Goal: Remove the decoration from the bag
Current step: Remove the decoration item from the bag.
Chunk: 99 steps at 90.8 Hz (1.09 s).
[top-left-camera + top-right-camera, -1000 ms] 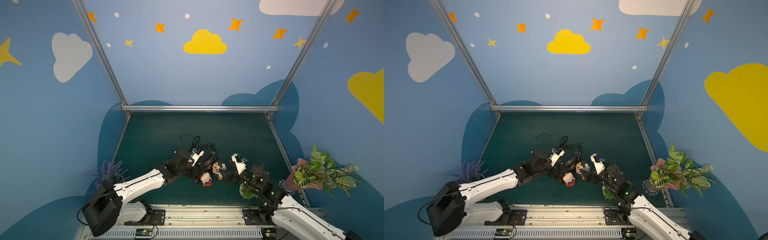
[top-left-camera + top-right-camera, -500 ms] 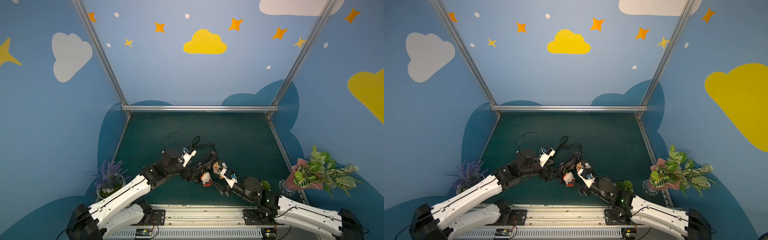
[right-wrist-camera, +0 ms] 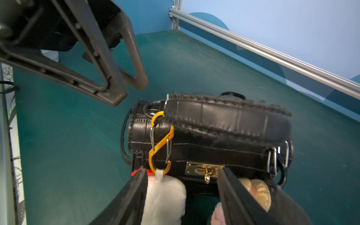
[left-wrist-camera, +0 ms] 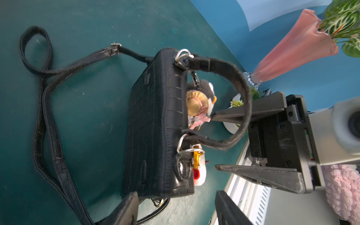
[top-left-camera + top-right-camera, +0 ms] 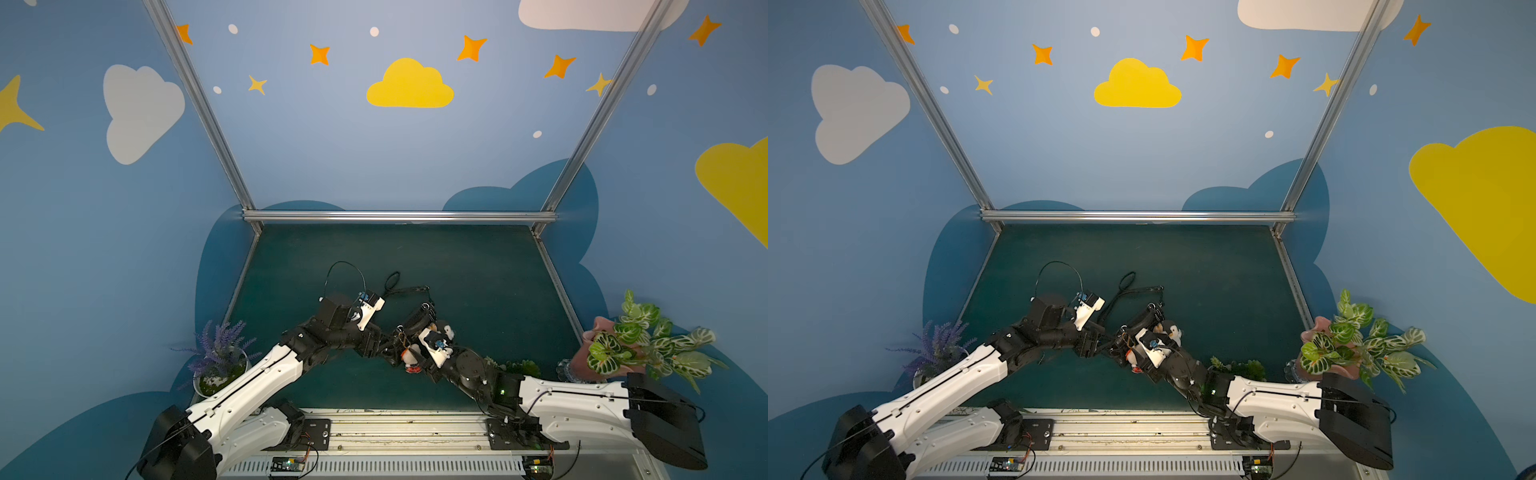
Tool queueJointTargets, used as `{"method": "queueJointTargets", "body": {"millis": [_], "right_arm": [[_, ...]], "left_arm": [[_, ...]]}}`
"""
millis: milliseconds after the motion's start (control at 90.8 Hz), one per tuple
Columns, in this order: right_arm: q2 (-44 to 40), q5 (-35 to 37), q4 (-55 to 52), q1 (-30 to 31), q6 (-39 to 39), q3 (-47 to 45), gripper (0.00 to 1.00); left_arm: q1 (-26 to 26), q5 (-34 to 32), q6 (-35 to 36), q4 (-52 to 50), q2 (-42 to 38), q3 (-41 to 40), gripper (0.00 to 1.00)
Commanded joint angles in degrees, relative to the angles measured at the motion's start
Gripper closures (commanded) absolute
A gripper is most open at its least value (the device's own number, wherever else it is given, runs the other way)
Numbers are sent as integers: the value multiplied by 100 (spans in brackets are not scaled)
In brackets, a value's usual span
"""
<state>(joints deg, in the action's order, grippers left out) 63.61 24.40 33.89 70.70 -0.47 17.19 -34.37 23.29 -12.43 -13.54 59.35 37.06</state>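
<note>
The black crocodile bag [image 4: 157, 124] lies on the green mat, seen in both top views [image 5: 417, 318] [image 5: 1142, 320]. An orange S-clip [image 3: 160, 144] on its handle ring carries the decoration's white plush [image 3: 165, 196]. A straw-hatted doll and a penguin [image 4: 196, 103] hang under the handle [image 4: 241, 93]. My right gripper [image 3: 184, 173] is open, its jaws on either side of the white plush, which touches one finger. My left gripper [image 4: 175, 211] is open at the bag's end, not touching it. The gold clasp [image 3: 204, 168] faces the right gripper.
The long strap [image 5: 399, 286] loops on the mat behind the bag. A lavender pot [image 5: 218, 357] stands near left, a pink vase with leaves [image 5: 623, 345] near right, and a small green plant [image 5: 519, 368] beside the right arm. A metal rail [image 5: 399, 432] runs along the front.
The right arm has dropped low and slid its jaws around the white plush. The left arm has pulled back leftward to the bag's end. Both grippers' jaws have narrowed.
</note>
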Motion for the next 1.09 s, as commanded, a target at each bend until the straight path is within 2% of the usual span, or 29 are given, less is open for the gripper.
{"method": "queueJointTargets", "body": {"millis": [0,385,815,1079], "right_arm": [[317,85,491,41,364,245,43],[1061,158,835,76,724,488,58],[1071,573,883,118,843,394,74],[1093,653,907,163,787,441,78]], "left_arm": [[26,-76,-21,39,105,-67,37],[10,131,33,302,426,-58,43],[-99,236,55,440,683,5,51],[-208,293,82,493,760,3,55]]}}
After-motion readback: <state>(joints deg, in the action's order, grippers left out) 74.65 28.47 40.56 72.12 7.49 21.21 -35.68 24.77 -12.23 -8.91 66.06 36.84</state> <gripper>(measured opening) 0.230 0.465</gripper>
